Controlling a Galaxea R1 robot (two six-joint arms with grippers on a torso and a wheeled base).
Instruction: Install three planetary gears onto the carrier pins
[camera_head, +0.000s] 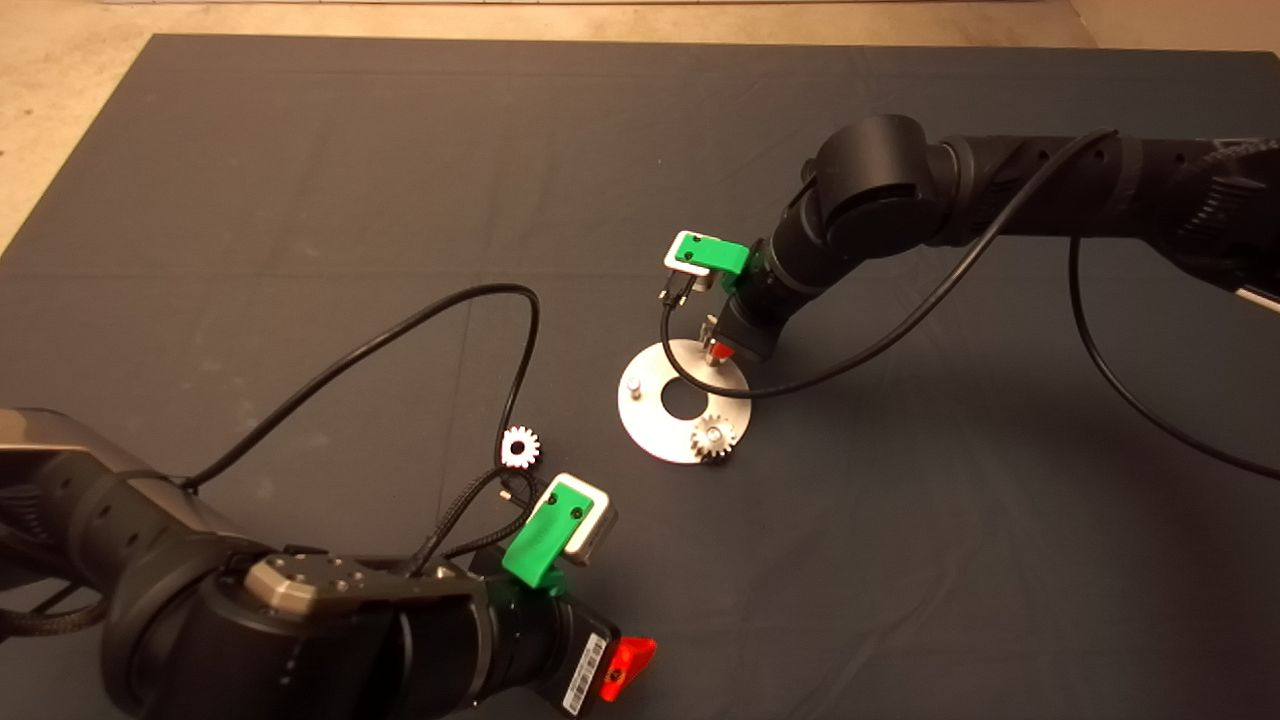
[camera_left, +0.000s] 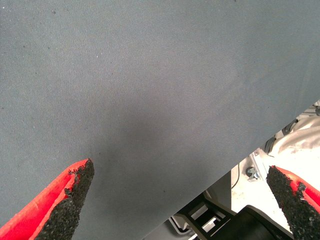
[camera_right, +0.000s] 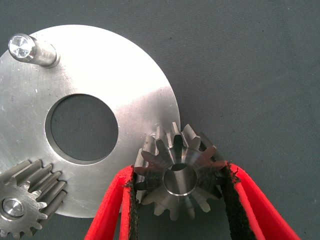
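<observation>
Now right gripper (camera_right: 178, 200) clamped on gear (camera_right: 177, 176) at disc (camera_right: 110, 65) edge — left gripper (camera_left: 180, 200) spread, parked.

No readable text anywhere (the left arm's white barcode sticker (camera_head: 586, 672) is illegible).

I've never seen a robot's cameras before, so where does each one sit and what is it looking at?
Head view: above, looking down at the dark mat; both black arms show.
Left wrist view: on the left arm, facing bare mat; the open left claw shows.
Right wrist view: on the right arm; the right claw grips a small toothed metal gear.
Shared: the shiny round metal disc appears in head and right wrist views.
</observation>
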